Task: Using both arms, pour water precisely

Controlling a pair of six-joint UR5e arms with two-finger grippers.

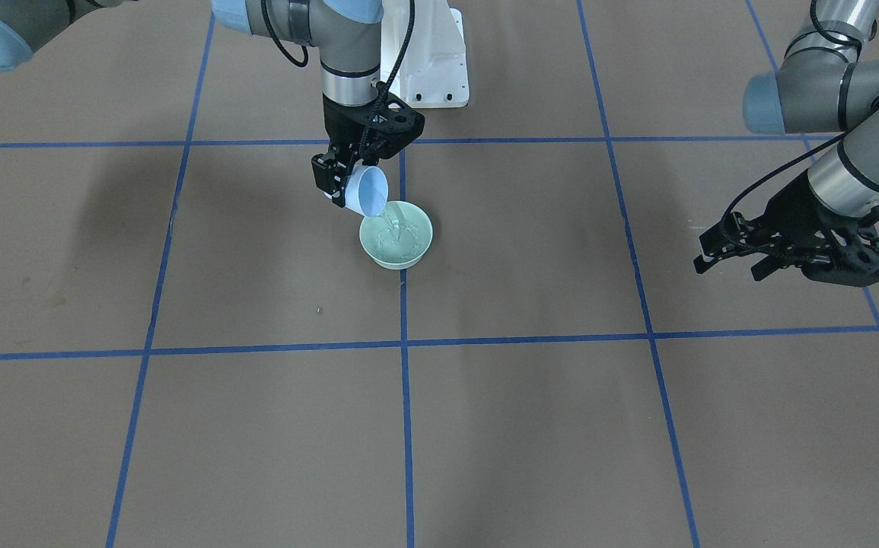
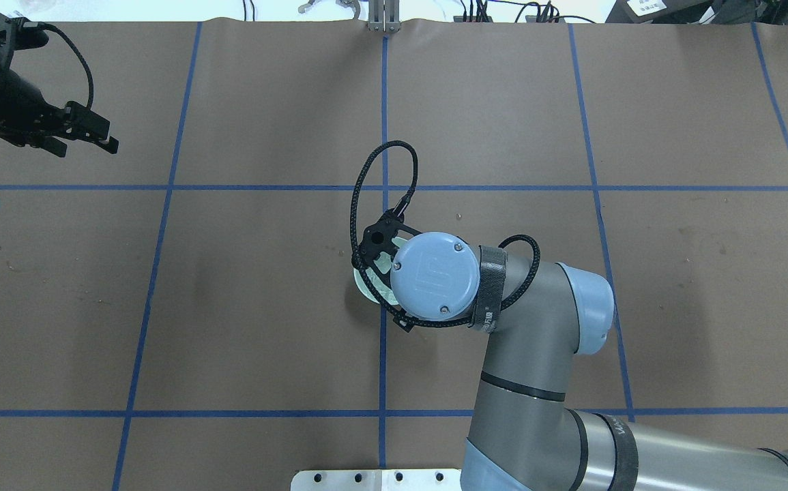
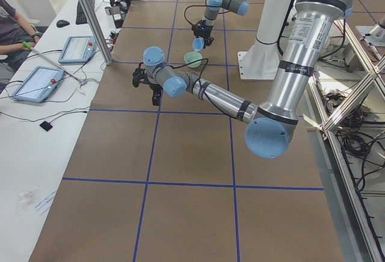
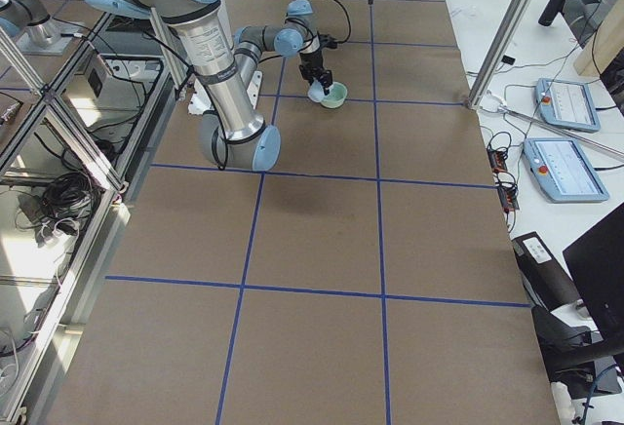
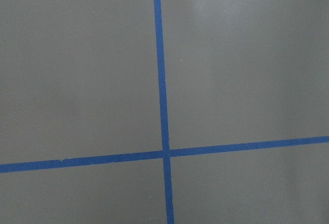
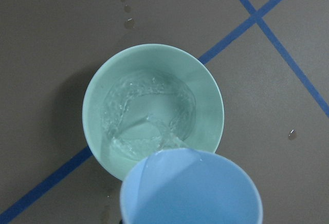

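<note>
The right arm pointed down, right fingers clamped on a tilted cup. The left arm slanted low, left fingers spread, empty.

- cup between the right jaws, tilted, mouth over the bowl
- bowl just below the right jaws, on the bench, astride a tape line
- water in the bowl
- left jaws well apart from both, above the bench

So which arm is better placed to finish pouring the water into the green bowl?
Right. The right fingers hold the tilted blue cup just above the green bowl, and water runs in. The left fingers hang open and empty, far to the side.
</note>
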